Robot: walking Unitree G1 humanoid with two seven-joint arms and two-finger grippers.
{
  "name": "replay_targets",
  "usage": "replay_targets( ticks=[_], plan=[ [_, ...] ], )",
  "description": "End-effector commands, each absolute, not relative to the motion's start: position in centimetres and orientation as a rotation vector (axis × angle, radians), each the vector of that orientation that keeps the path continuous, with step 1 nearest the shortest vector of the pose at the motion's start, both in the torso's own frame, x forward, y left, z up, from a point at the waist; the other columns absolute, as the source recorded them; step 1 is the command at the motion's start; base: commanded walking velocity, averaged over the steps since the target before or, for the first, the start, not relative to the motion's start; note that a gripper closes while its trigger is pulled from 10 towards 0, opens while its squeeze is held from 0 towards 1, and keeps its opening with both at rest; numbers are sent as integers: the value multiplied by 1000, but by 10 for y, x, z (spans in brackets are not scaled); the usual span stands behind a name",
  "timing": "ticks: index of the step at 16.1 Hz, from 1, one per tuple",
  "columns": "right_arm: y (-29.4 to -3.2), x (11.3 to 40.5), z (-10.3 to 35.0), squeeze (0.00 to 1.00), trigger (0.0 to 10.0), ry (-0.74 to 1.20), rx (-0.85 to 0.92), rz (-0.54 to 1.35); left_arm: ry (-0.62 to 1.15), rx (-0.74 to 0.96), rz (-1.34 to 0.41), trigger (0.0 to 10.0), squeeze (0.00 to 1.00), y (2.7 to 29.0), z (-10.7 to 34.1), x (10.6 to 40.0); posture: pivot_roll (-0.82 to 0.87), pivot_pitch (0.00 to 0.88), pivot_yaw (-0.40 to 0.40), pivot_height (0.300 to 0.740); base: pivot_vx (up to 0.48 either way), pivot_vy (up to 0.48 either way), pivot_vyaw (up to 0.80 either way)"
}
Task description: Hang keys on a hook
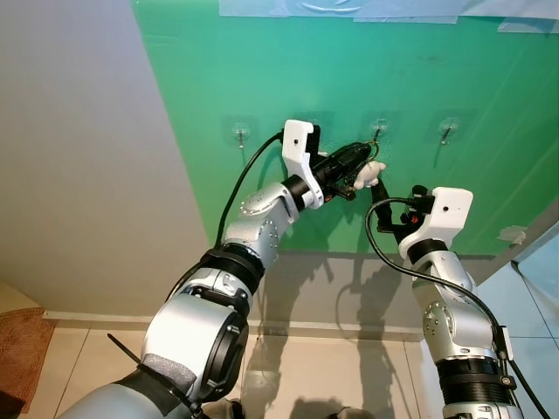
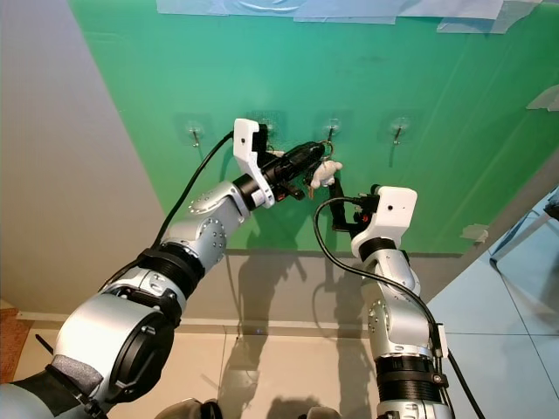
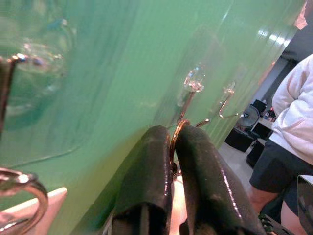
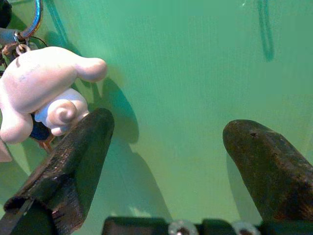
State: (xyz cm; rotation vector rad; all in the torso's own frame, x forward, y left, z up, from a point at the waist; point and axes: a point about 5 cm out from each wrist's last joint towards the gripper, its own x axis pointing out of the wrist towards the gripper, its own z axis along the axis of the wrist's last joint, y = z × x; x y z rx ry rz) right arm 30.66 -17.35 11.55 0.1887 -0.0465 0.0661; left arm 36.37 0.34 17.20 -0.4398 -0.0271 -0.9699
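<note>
My left gripper (image 1: 362,159) is raised against the green wall panel (image 1: 262,70), shut on the key ring (image 3: 174,139). The ring's top sits right at a clear stick-on hook (image 1: 378,131); whether it is over the hook I cannot tell. A white plush charm (image 1: 370,174) dangles from the ring beside the fingertips. The charm (image 4: 41,93) hangs close to one finger (image 4: 73,152) of my right gripper (image 1: 381,196). That gripper is open, just below the charm, pointing at the panel with nothing between its fingers.
Several clear hooks are stuck in a row on the panel, among them one (image 1: 241,135) at the left and one (image 1: 447,131) at the right. A person in a white top (image 3: 298,117) stands off to the side. Tiled floor (image 1: 297,375) lies below the wall.
</note>
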Motion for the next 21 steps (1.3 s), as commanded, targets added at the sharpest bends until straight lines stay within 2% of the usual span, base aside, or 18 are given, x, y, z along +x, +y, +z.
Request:
replay_targets(
  ticks=[1, 13, 18, 19, 21],
  plan=[
    [-175, 305, 118, 0, 10000, -54, 191, 59, -47, -536, -1144, 10000, 1000, -67, 194, 336, -201, 42, 25, 740, 0, 0, 0],
    [-177, 303, 112, 0, 10000, -41, 194, 47, -116, -570, -1085, 10000, 1000, -26, 177, 342, -202, 25, 45, 740, 0, 0, 0],
    [-177, 299, 102, 0, 10000, -13, 194, 49, -177, -592, -1062, 10000, 1000, 14, 161, 332, -189, 26, 44, 740, 0, 0, 0],
    [-178, 297, 95, 0, 10000, 14, 187, 46, -187, -574, -1077, 10000, 0, 21, 155, 324, -188, 25, 41, 740, 0, 0, 0],
    [-180, 295, 90, 0, 10000, 31, 178, 47, -196, -589, -1065, 10000, 0, 26, 154, 319, -184, 25, 34, 740, 0, 0, 0]
  ],
)
